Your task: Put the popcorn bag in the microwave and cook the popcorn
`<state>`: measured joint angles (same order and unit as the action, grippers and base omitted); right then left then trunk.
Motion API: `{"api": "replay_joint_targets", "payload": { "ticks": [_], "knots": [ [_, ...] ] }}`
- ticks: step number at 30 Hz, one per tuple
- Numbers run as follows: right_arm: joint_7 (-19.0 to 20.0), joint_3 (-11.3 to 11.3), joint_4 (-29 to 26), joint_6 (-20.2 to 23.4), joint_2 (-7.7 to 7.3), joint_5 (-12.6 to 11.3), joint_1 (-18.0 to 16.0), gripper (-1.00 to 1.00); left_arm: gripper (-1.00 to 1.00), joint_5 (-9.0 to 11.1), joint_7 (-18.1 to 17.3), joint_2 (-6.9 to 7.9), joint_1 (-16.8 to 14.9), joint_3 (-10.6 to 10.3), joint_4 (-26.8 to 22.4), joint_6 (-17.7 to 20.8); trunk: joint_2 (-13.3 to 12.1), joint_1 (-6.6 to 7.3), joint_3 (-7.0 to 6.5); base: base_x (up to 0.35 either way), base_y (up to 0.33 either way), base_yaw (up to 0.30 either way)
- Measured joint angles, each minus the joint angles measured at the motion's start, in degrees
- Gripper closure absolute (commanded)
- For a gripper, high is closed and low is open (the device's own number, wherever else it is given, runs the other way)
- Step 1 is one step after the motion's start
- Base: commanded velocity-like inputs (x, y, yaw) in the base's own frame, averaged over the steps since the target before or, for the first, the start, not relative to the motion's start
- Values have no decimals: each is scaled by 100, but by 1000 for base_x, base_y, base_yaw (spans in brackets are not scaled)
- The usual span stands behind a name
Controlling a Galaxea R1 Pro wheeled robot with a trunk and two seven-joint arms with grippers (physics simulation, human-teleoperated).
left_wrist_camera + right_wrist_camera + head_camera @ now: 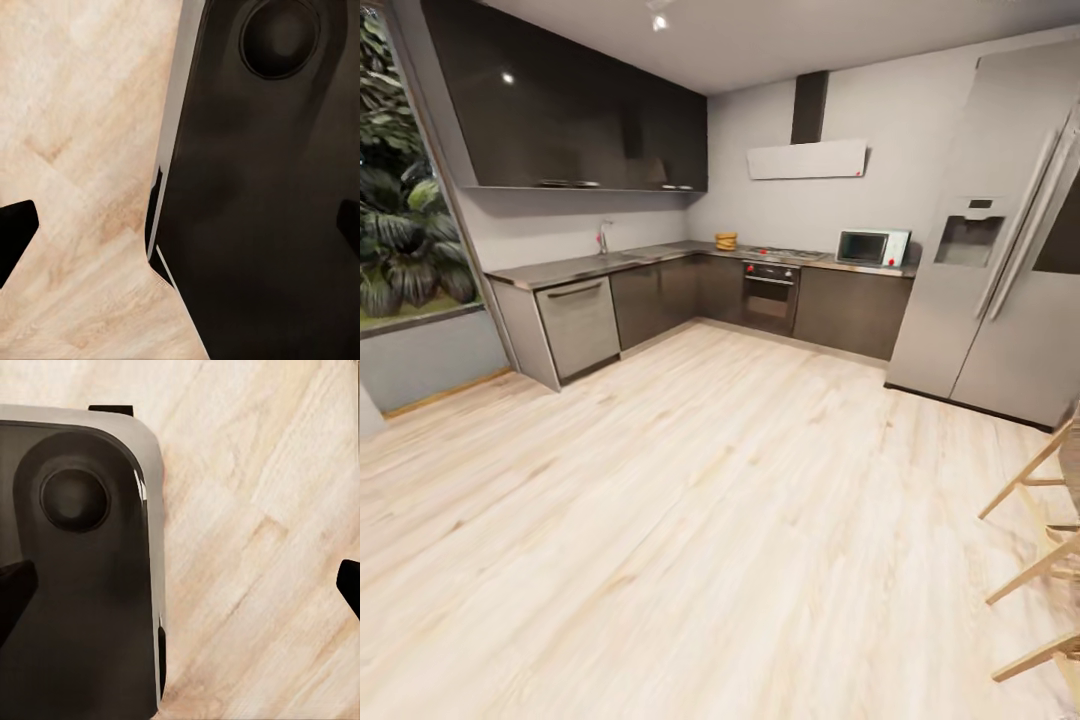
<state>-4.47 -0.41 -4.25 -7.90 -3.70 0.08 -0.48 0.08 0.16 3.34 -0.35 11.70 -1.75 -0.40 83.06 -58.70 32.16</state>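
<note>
Far across the room, the small tan-gold popcorn bag (726, 241) stands on the grey countertop (650, 256), left of the gas hob (785, 253). The pale mint-blue microwave (872, 246) sits on the same countertop, right of the hob, with its dark door closed. In the left wrist view my left gripper (180, 229) hangs open over the wood floor and my own dark base (262, 195); its dark fingertips (15, 232) stand wide apart. My right gripper (180, 589) is open too, fingertips (351, 585) at the picture's sides, nothing held.
A wide stretch of light wood floor (690, 500) lies between me and the cabinets. A tall steel fridge (1000, 260) stands at the right, wooden chair legs (1050, 540) at the near right. The built-in oven (770, 292) is under the hob, a sink tap (602, 237) at the left.
</note>
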Motion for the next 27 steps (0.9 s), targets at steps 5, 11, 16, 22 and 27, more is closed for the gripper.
{"api": "replay_joint_targets", "payload": {
  "ticks": [5, 11, 16, 22, 27],
  "knots": [
    [0, 0, 2, 0, 0, 0, 0, -100, -100, 0, 0, 0, 1, 0, 0, 0, 0, 0, 0, 339, 0, -297],
    [0, 0, 2, -1, 0, 0, 0, -100, -100, 0, 0, 0, 1, 0, 0, 0, 0, 0, 0, 339, 0, -297],
    [0, 0, -2, -1, 0, 0, 0, -100, -100, 0, 0, 0, 1, 0, 0, 0, 0, 0, 0, 339, 0, -295],
    [0, 0, -1, 0, 0, 0, -1, -100, -100, 0, 0, 0, 2, 0, -2, 0, 0, 0, 0, 339, 0, -136],
    [0, 0, 0, -2, 0, 0, -2, -100, -100, 0, 0, 0, 2, 0, -2, 0, 0, 0, 0, 339, 0, -8]
  ]
}}
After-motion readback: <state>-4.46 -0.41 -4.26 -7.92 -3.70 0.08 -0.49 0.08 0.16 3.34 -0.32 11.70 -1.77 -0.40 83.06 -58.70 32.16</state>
